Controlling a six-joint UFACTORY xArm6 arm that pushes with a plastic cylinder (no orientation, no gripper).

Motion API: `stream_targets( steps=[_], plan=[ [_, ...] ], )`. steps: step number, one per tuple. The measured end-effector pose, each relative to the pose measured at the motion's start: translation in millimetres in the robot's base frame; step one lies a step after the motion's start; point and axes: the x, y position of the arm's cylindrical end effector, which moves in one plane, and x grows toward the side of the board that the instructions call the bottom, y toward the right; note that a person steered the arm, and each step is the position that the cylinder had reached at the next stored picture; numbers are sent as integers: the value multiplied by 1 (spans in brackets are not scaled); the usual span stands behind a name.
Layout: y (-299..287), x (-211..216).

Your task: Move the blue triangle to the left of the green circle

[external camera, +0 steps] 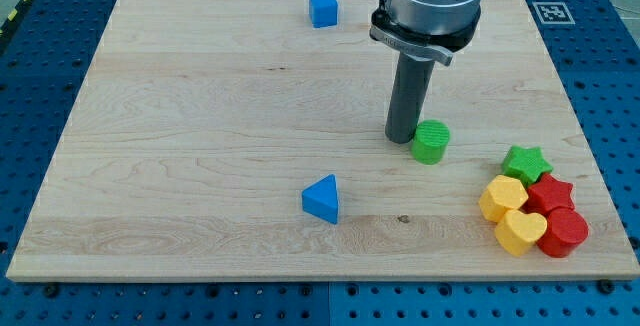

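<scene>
The blue triangle point(322, 199) lies on the wooden board point(200, 116) below the view's centre. The green circle point(431, 141) sits to its right and a little higher. My tip point(403, 138) rests on the board right beside the green circle's left edge, close to touching it. The tip is well above and to the right of the blue triangle.
A blue cube point(323, 9) sits near the view's top. At the lower right is a cluster: a green star point(526, 163), a red star point(551, 192), a yellow block point(503, 198), a yellow heart point(520, 232) and a red block point(563, 233).
</scene>
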Motion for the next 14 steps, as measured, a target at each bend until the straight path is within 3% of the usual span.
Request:
stream_targets(
  steps=[6,14],
  plan=[
    [6,-11],
    [45,39]
  ],
)
